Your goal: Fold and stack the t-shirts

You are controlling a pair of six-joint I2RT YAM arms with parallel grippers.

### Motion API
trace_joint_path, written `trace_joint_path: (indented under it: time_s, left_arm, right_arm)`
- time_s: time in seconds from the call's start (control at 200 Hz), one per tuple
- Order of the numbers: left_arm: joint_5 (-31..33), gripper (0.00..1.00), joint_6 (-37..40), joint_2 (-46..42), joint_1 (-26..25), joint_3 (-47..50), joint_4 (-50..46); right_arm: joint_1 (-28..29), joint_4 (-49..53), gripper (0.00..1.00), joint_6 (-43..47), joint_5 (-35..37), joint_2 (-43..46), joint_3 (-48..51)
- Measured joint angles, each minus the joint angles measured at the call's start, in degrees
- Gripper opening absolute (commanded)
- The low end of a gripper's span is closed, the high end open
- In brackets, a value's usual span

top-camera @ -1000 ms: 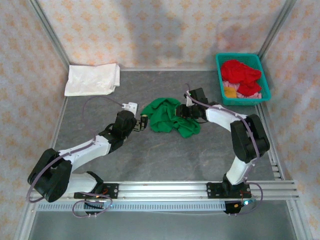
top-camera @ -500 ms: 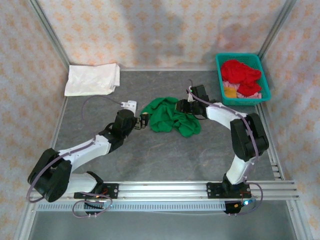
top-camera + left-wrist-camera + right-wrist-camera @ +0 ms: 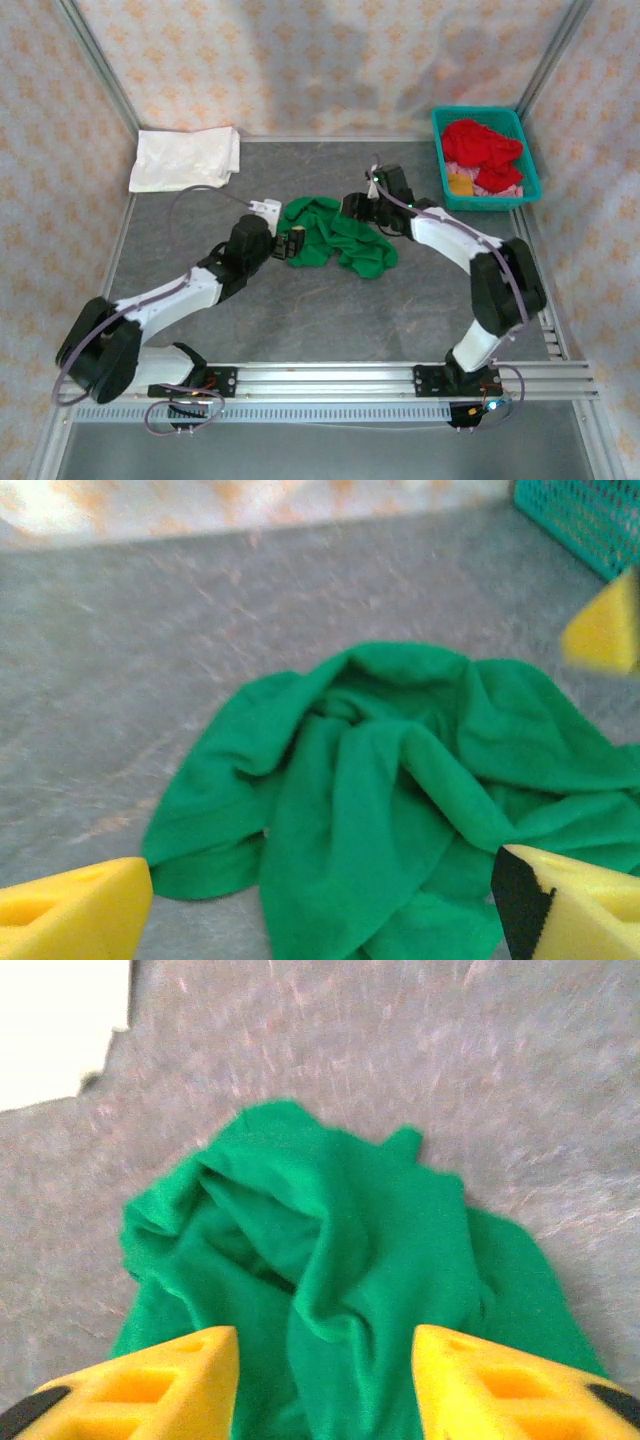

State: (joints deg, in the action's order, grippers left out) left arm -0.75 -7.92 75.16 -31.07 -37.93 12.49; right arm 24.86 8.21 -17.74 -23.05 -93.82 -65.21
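Fingers spread, seen from above: left gripper [image 3: 288, 243] at the left edge of the crumpled bright green cloth t-shirt [image 3: 335, 238] lying mid-way on the grey table [image 3: 300, 320], right gripper [image 3: 352, 206] at its far edge. The left wrist view has yellow fingertips [image 3: 75, 915] wide apart, the shirt ahead of them. In the right wrist view, yellow fingers [image 3: 150, 1380] are parted over the shirt, grasping nothing.

High fixed view from behind — wrist views close on the shared green t-shirt [image 3: 335, 235], opposite sides.
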Motion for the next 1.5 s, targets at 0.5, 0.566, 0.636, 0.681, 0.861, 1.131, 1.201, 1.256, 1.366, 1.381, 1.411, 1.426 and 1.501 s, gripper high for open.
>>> trace_joint_path:
  time_s: [0.5,0.566,0.636,0.681,0.861,1.131,1.201,1.256,1.366,1.381,1.411,1.426,1.501]
  left_arm:
    - [0.1,0.54,1.5,14.5,-2.1,-3.0,-1.6]
    - [1.4,0.41,1.4,15.7,-2.1,-3.1,-2.3]
    - [2.9,0.19,0.3,16.4,-2.1,-3.3,-2.9]
    - [4.1,0.10,0.2,16.4,-2.1,-3.3,-3.1]
    - [9.4,0.00,-1.0,12.8,-1.9,-3.3,-5.2]
    - [13.9,0.00,-1.2,-1.8,-0.2,-1.8,-6.9]
    - [13.9,0.00,-1.2,-4.1,0.2,-1.3,-7.0]
    - [14.1,0.00,-1.2,-4.9,0.5,-1.2,-7.3]
    - [14.6,0.00,-1.3,-5.4,0.9,-0.8,-8.1]
    - [14.7,0.00,-1.3,-5.5,1.0,-0.8,-8.3]
    - [14.8,0.00,-1.5,-5.7,1.2,-0.6,-8.7]
    - [14.9,0.00,-1.6,-5.8,1.3,-0.5,-8.8]
    - [15.2,0.00,-2.0,-7.2,1.9,0.1,-10.0]
  right_arm:
    - [6.3,6.7,0.47,7.4,1.5,9.5,13.0]
    - [8.3,7.0,0.42,8.2,2.4,7.8,13.0]
    - [9.4,6.4,0.27,9.2,3.2,5.5,13.0]
    - [9.5,5.9,0.24,9.0,3.9,4.1,13.0]
    - [9.5,4.1,0.13,8.9,7.5,0.9,12.6]
    - [9.5,1.2,0.48,9.2,7.4,-1.9,9.8]
    - [9.5,0.5,0.46,8.8,7.0,-3.5,9.8]
    - [9.5,-0.2,0.31,8.4,6.9,-4.9,9.8]
    - [9.5,-0.4,0.11,8.0,7.3,-7.7,8.6]
    - [9.5,-0.4,0.10,8.0,7.4,-7.9,8.5]
    - [9.5,-0.4,0.06,7.8,7.9,-8.1,8.3]
    - [9.5,-0.3,0.04,7.6,8.1,-8.1,8.2]
    - [9.5,-0.5,0.00,7.8,9.2,-7.8,8.1]
